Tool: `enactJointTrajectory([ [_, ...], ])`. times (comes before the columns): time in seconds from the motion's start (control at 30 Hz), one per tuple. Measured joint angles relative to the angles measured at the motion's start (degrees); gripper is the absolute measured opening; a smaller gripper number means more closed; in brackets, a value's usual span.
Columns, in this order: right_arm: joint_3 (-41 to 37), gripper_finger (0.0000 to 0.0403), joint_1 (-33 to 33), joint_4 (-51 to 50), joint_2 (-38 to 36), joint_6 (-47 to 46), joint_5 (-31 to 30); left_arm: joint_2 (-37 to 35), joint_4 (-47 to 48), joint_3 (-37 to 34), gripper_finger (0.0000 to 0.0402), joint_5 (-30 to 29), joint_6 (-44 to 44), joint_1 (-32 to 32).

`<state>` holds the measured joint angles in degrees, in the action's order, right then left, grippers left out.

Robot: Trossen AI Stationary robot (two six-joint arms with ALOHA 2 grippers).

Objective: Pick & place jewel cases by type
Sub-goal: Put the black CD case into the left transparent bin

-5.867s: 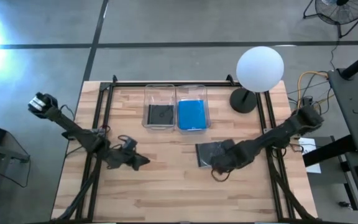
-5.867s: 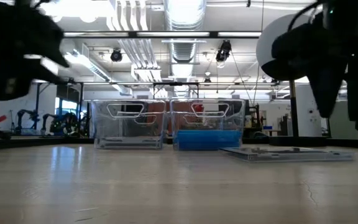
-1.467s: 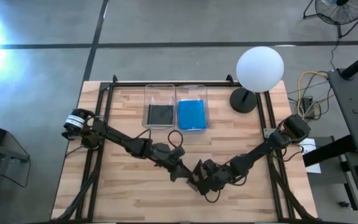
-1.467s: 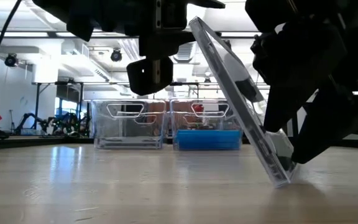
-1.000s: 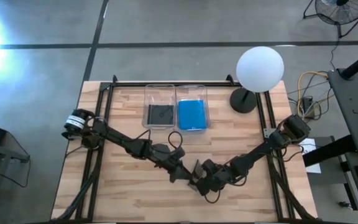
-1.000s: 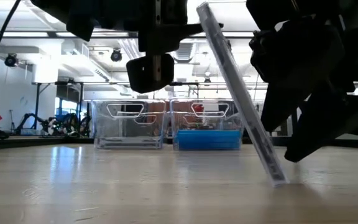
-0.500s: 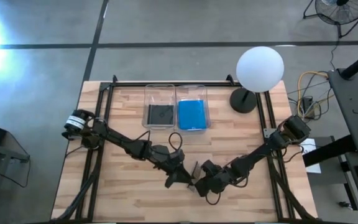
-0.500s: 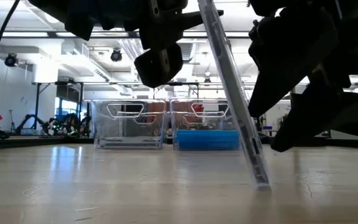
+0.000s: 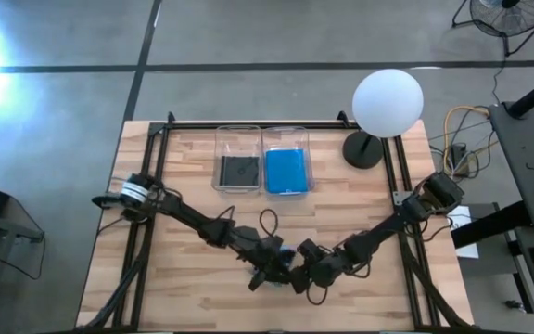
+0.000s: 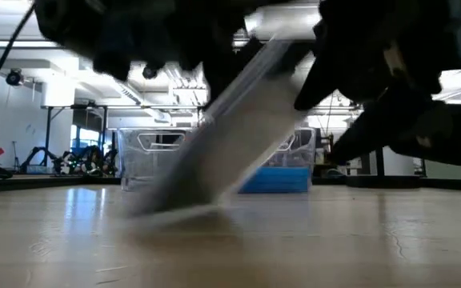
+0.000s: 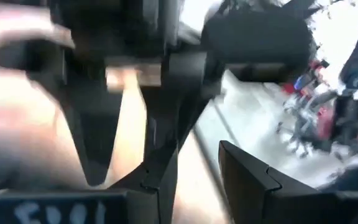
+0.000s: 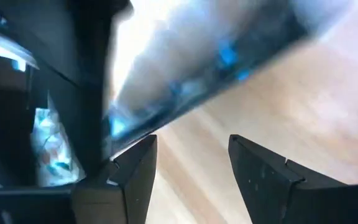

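A dark jewel case (image 10: pixel 222 128) stands slanted near the table's near middle. It shows blurred in the low view, its lower edge (image 10: pixel 166 210) on the wood and its top toward the right. From above, only a small part of the case (image 9: pixel 286 256) shows between the two grippers. My left gripper (image 9: pixel 269 271) is on its left side and open, a gap showing between its fingers (image 11: pixel 207 180). My right gripper (image 9: pixel 297 271) is on its right side, also open (image 12: pixel 194 162), with the case (image 12: pixel 216 68) just beyond its fingertips. My left gripper is close beside the case, but blur and the arms hide whether it touches it. My right gripper has nothing between its fingers; the case's lower edge (image 12: pixel 148 124) passes close by one fingertip (image 12: pixel 138 155), and I cannot tell whether they touch.
Two clear bins stand at the far middle. The left bin (image 9: pixel 219 139) holds a dark case (image 9: pixel 239 171), and the right bin (image 9: pixel 306 139) holds blue cases (image 9: pixel 286 171). A white globe lamp (image 9: pixel 387 102) stands at the far right. Bare wood lies along the near edge.
The case rose from a steep lean, top toward the left, to nearly upright. It now slants the other way, with its lower edge farther left. My left gripper moved toward the near edge. My right gripper crept left.
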<state>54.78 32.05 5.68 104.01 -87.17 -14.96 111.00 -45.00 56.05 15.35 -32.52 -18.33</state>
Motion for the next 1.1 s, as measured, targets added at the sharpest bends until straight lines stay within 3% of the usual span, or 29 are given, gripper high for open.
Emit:
enactJointTrajectory([
  [0.3, -0.04, 0.0194, -0.07, -0.73, 0.0, -2.96, -0.24, -3.55, 2.52, -3.39, 0.0103, 0.08, 5.96, 0.44],
  [0.37, -0.04, 0.0194, -0.09, -0.84, 0.0, -4.68, -1.61, -6.5, 10.39, -3.46, 0.0103, -2.37, 6.0, 1.13],
  [0.43, -0.08, 0.0195, -0.13, -1.16, 0.0, -6.4, -3.19, -11.02, 24.75, -3.26, 0.0103, -5.5, 6.76, 2.22],
  [0.57, -0.02, 0.0196, -0.51, -1.19, 0.03, -7.05, -4.76, -19.57, 57.65, -3.39, 0.0103, -23.28, 4.63, 2.02],
  [0.67, 0.84, 0.0196, -1.77, -0.97, 0.79, -5.29, -4.74, -25.1, 70.15, -6.11, 0.0103, -32.37, -4.04, 1.23],
  [0.77, 3.42, 0.0196, -3.34, -0.89, 2.94, -3.04, -3.65, -27.78, 71.32, -12.88, 0.0103, -33.08, -8.08, 2.69],
  [0.9, 9.31, 0.0205, -4.03, -1.17, 7.32, -4.86, -1.54, -30.84, 68.48, -18.16, 0.0103, -27.58, -12.39, 7.58],
  [1.1, 20.64, 0.024, -3.79, -5.51, 18.08, -19.98, -1.57, -31.65, 63.33, -20.54, 0.0103, -22.45, -9.32, 10.76],
])
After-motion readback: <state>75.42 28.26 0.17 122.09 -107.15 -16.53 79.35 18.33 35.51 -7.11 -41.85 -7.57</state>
